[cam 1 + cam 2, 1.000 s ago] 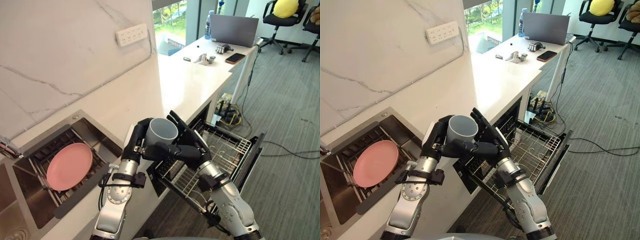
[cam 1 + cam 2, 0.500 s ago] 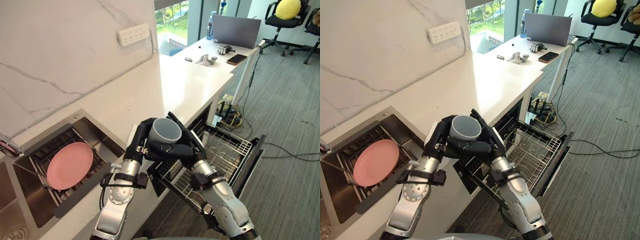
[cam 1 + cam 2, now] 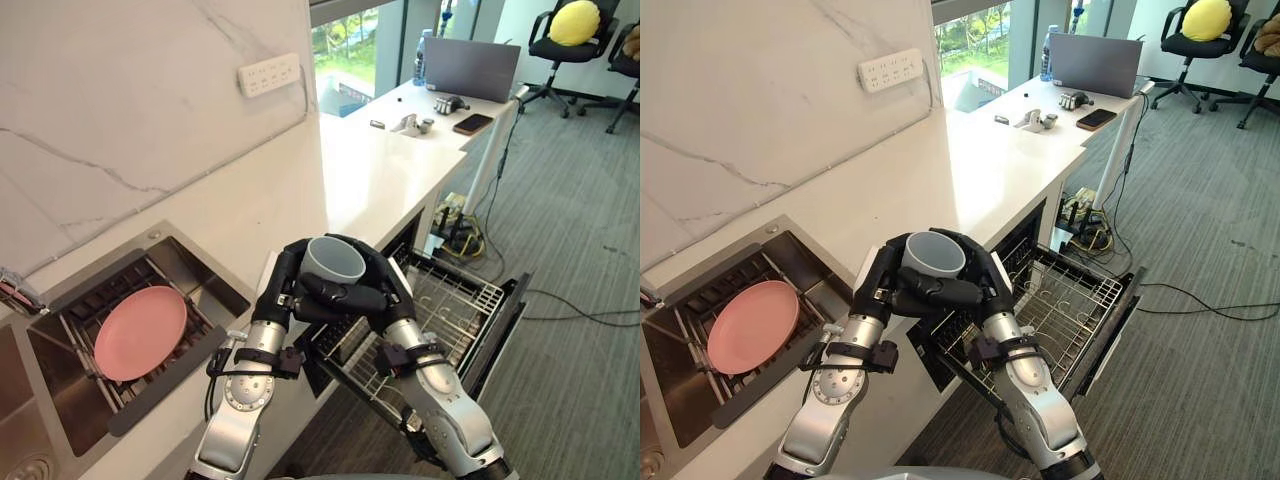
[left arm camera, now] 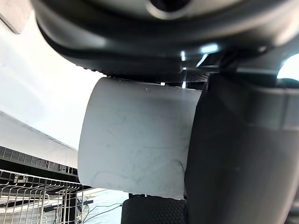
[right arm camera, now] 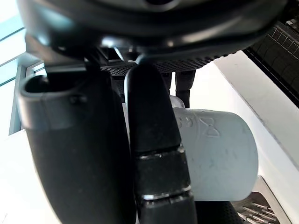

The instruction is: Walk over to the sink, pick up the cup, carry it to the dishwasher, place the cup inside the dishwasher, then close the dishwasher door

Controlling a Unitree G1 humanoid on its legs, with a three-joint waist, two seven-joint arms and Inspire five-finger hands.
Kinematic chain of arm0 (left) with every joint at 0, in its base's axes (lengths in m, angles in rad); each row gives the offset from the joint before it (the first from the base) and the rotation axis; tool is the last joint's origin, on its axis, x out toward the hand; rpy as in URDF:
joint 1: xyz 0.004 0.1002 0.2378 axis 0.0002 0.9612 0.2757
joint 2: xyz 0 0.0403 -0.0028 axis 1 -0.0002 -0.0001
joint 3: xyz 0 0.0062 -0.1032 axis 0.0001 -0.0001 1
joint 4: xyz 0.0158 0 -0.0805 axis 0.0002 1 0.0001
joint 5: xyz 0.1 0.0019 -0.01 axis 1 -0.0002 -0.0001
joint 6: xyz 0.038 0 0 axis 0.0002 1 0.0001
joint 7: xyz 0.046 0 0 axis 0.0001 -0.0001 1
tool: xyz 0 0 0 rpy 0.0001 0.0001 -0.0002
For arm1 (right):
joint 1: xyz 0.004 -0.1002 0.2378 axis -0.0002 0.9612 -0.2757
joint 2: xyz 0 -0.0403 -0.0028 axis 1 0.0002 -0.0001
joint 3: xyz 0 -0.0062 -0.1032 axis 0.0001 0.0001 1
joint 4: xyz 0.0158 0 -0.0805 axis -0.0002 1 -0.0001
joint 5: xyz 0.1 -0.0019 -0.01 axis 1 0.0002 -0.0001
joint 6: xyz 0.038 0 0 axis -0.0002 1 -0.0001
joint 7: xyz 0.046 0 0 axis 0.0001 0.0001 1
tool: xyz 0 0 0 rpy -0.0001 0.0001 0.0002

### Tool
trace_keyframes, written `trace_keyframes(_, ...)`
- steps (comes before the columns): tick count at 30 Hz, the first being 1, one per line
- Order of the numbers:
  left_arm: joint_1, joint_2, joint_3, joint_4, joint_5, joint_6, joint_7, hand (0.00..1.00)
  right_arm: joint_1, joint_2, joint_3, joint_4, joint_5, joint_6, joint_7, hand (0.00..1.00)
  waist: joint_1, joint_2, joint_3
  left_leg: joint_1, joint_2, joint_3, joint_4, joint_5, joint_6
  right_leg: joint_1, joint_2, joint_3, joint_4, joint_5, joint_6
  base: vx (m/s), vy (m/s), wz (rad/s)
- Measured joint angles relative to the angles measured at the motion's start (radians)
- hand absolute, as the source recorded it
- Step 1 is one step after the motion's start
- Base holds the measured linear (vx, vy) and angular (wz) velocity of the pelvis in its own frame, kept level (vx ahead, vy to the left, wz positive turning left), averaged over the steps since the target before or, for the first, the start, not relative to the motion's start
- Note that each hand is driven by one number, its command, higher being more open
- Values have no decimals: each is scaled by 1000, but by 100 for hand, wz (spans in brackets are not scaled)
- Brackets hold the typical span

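A pale grey cup (image 3: pixel 334 261) stands upright in the air over the counter's front edge, mouth up. My left hand (image 3: pixel 282 290) curls round its left side, and my right hand (image 3: pixel 372 285) wraps its front and right side. In the left wrist view the cup's wall (image 4: pixel 138 140) sits tight against the hand, and the right wrist view shows the cup (image 5: pixel 217 156) past curled fingers (image 5: pixel 156 154). Just right of and below the hands, the dishwasher door (image 3: pixel 495 335) hangs open with its wire rack (image 3: pixel 440 300) pulled out.
A pink plate (image 3: pixel 140 331) lies in the sink (image 3: pixel 195 268) at the left. The white counter (image 3: pixel 370 170) runs back to a desk with a laptop (image 3: pixel 470 68) and small items. Office chairs (image 3: pixel 572 40) stand on the carpet far right.
My right hand has closed in round the cup, its fingers going from spread beside it to wrapped on it. That hand has shifted slightly left, in toward the cup.
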Motion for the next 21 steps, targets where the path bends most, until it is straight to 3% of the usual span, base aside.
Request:
trace_keyframes(5, 0, 7, 1, 0, -32, 1, -1, 0, 0, 0, 21, -1, -14, -14, -43, 0, 2, -1, -2, -3, -1, -1, 0, 0, 0, 0, 1, -1, -7, 4, 0, 0, 0, 0)
trace_keyframes(6, 0, 9, 1, 0, -38, 1, -2, 100, 0, 0, 26, -2, -14, -18, -54, 0, 2, -1, -3, -3, -1, -1, 0, 0, 0, 0, 1, -1, -7, 4, 0, 0, 0, 0)
trace_keyframes(17, 0, 10, -27, -1, -158, -6, -48, 100, -4, 2, 42, -1, -65, -88, -213, 0, 0, 0, -5, -3, -1, -9, 0, 2, -2, 5, 1, -9, -7, 4, 0, 0, 0, 0)
trace_keyframes(20, 0, 9, -39, -11, -212, -33, -100, 100, -5, 28, -43, 12, -94, -99, -258, 0, 1, 0, -5, -4, -2, -15, -1, 5, -1, 9, 1, -16, -7, 4, 0, 0, 0, 7)
trace_keyframes(21, 6, 9, -43, -42, -242, -46, -127, 100, -13, 61, -132, 42, -101, -100, -304, 0, 5, 0, -5, -6, -3, -20, -1, 7, 0, 10, 0, -20, -7, 4, 0, -15, -2, 12)
